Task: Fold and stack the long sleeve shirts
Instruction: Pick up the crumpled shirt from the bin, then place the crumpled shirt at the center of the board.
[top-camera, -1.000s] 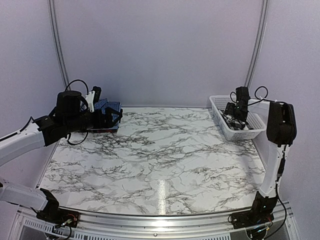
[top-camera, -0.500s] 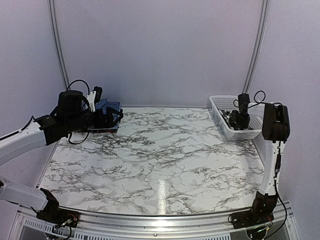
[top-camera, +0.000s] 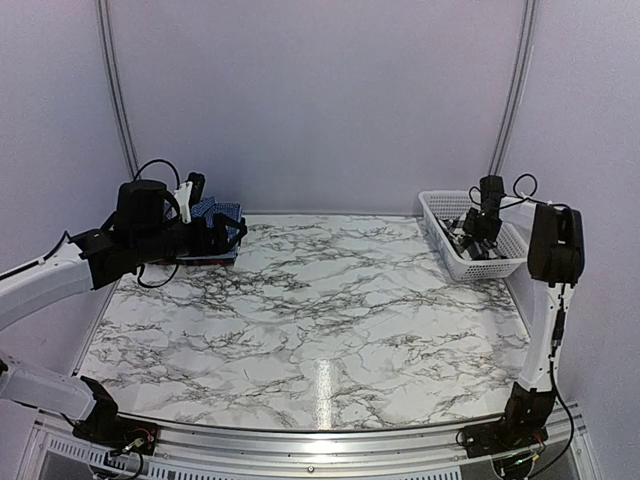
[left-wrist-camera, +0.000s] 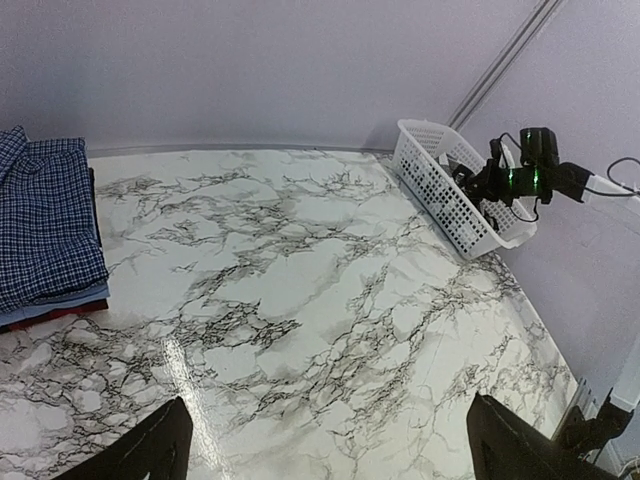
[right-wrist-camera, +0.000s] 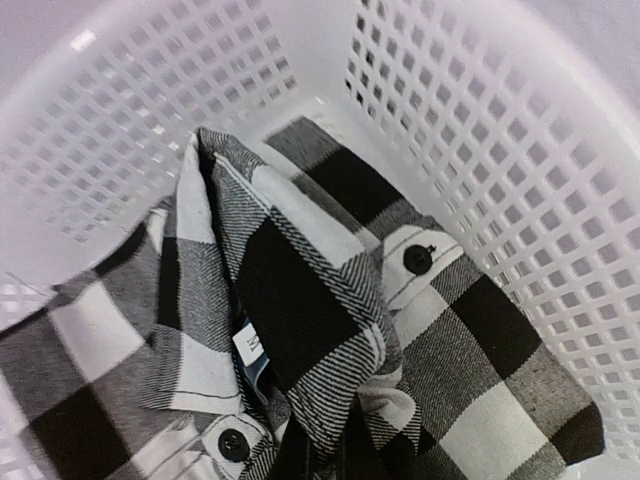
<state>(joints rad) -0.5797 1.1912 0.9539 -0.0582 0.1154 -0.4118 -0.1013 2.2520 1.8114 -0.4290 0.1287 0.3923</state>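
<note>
Right hand (top-camera: 477, 232) pinched shut on checked shirt (right-wrist-camera: 290, 290), inside basket (right-wrist-camera: 480, 130)

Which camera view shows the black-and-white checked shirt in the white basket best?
The right wrist view: the black-and-white checked cloth shirt fills it, with buttons clear, inside the white plastic mesh basket. The top external and left wrist views show only dark scraps in the distant basket.
</note>
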